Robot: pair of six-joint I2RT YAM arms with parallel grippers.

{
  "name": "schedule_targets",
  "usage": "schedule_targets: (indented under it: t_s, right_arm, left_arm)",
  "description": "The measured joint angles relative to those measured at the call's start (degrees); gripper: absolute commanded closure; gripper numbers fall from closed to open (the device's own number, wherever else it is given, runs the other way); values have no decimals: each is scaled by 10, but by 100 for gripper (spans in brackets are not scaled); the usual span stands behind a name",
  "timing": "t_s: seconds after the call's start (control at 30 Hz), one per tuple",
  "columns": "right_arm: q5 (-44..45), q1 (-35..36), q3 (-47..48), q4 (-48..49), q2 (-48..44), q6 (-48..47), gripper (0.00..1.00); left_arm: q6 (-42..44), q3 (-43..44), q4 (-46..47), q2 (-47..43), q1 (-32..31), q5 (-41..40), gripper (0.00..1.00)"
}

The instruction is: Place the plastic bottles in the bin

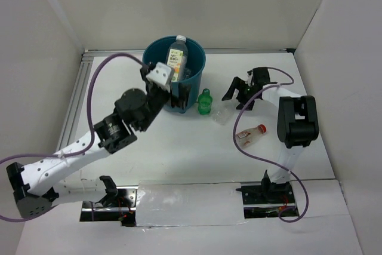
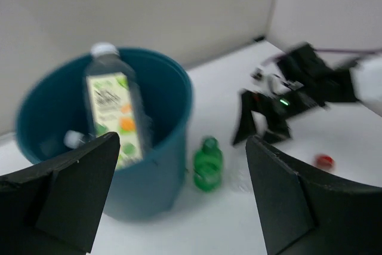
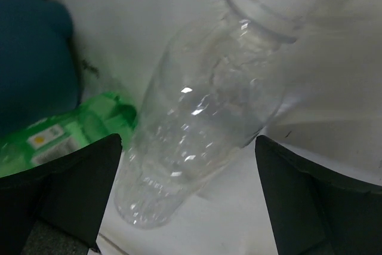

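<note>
the dark teal bin [image 1: 194, 58] stands at the far middle of the white counter [image 1: 179, 159]. inside it the bigger bottle with the white, orange and green label [image 1: 176, 58] leans upright, its white cap level with the far rim. low in the bin beside it, the left wrist view shows a small white cap [image 2: 73, 138], perhaps that of a clear bottle, though blur makes it hard to say.

the left hand [image 2: 182, 146] hangs at the bin's near side with its fingers spread wide and nothing between them.

the small green bottle [image 1: 205, 102] stands upright on the counter just beside the bin's right wall. right of it a clear water bottle [image 3: 203, 117] lies on its side on the counter. the right hand [image 3: 188, 147] is low over this bottle, fingers as far apart as they go, one on each side of it with a gap on both sides, so it grips nothing.

the red-capped bottle [image 1: 250, 134] lies on its side on the counter, nearer the arm bases, apart from the other bottles.
</note>
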Motion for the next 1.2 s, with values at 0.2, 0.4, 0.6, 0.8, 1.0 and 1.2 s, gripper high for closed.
schedule_targets:
  t_s: [0.2, 0.4, 0.6, 0.8, 1.0, 1.2]
  right_arm:
    - [73, 17, 49, -1, 54, 36, 27]
    - [75, 8, 48, -1, 54, 39, 65]
    - [42, -40, 92, -53, 24, -24, 82]
    - [-26, -40, 325, -62, -3, -114, 83]
    - [-79, 78, 495, -19, -30, -177, 83]
    - [-80, 194, 576, -12, 12, -207, 83]
  left_arm:
    - [-63, -104, -60, -94, -110, -61, 0]
    - [-169, -178, -129, -163, -125, -84, 0]
    - [-259, -275, -175, -207, -125, -69, 2]
    - [-318, -347, -203, -236, -125, -54, 2]
    - [-340, -355, -201, -264, -125, -51, 2]
    - [-356, -373, -199, -293, -125, -46, 3]
